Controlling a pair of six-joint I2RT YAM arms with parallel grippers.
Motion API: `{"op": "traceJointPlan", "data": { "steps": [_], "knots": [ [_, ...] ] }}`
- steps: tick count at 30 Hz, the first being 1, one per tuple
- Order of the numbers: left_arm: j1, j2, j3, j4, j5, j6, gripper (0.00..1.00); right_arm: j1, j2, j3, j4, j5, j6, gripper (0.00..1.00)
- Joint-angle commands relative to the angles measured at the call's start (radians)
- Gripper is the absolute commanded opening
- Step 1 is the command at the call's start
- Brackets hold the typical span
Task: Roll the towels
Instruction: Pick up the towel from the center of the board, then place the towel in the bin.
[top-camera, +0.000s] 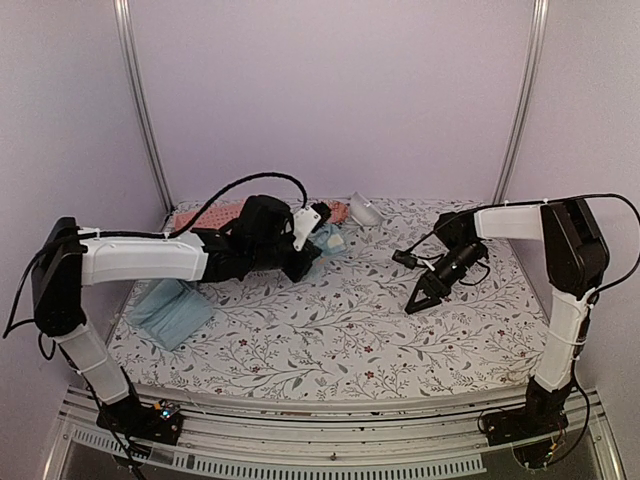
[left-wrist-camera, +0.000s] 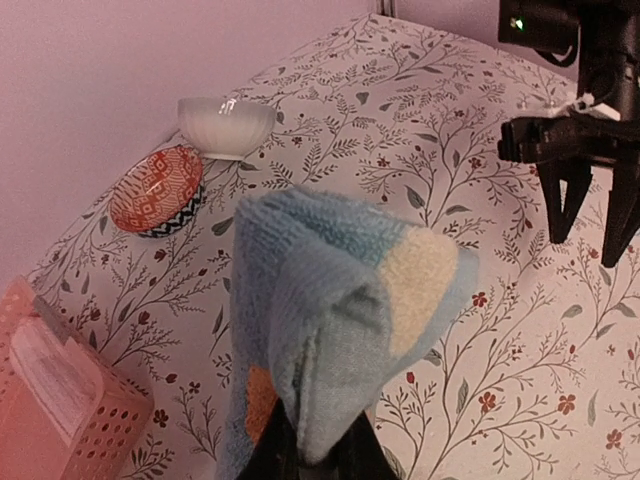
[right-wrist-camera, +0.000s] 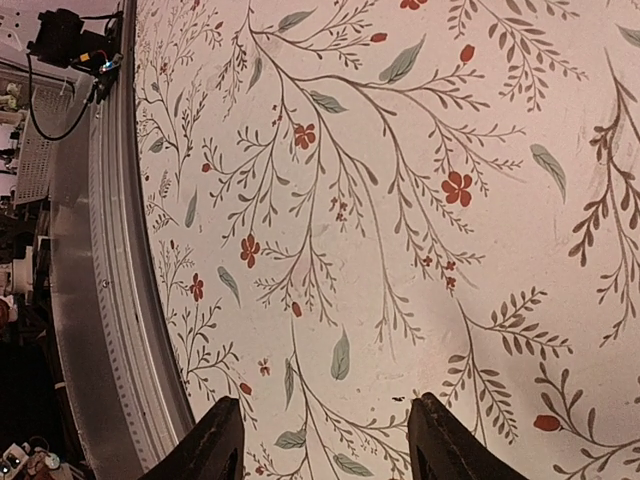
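Teal towel (top-camera: 170, 310) rumpled on the surface (top-camera: 330, 340) at left; blue patterned towel (left-wrist-camera: 330, 320) held aloft mid-surface.
Only the left wrist view shows us the pink basket (left-wrist-camera: 70, 420) holding something pale, and the left fingers (left-wrist-camera: 265, 462) clamped on the bunched, folded-over towel; our right wrist view shows the right fingers (right-wrist-camera: 215, 440) apart, above the surface.

A light blue towel (left-wrist-camera: 340, 300) with orange and cream patches hangs bunched from the left tool (left-wrist-camera: 312, 452); a pale teal towel (top-camera: 170, 308) lies near the tabletop's left edge.
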Motion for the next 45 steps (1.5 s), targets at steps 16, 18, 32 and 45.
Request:
{"op": "traceJointPlan", "data": {
  "steps": [16, 18, 32, 45],
  "knots": [
    [0.525, -0.190, -0.057, 0.098, 0.490, -0.549, 0.00, -0.005, 0.016, -0.021, 0.021, -0.009, -0.024, 0.55],
    [0.570, -0.187, -0.057, 0.096, 0.502, -0.586, 0.00, -0.004, 0.009, -0.022, 0.024, -0.012, -0.024, 0.54],
    [0.785, 0.013, -0.013, 0.109, 0.604, -0.785, 0.00, -0.005, 0.007, -0.034, 0.048, 0.015, -0.016, 0.54],
    [0.834, 0.224, 0.122, 0.117, 0.584, -0.868, 0.00, -0.005, 0.034, -0.044, 0.058, 0.043, -0.015, 0.54]
  ]
}}
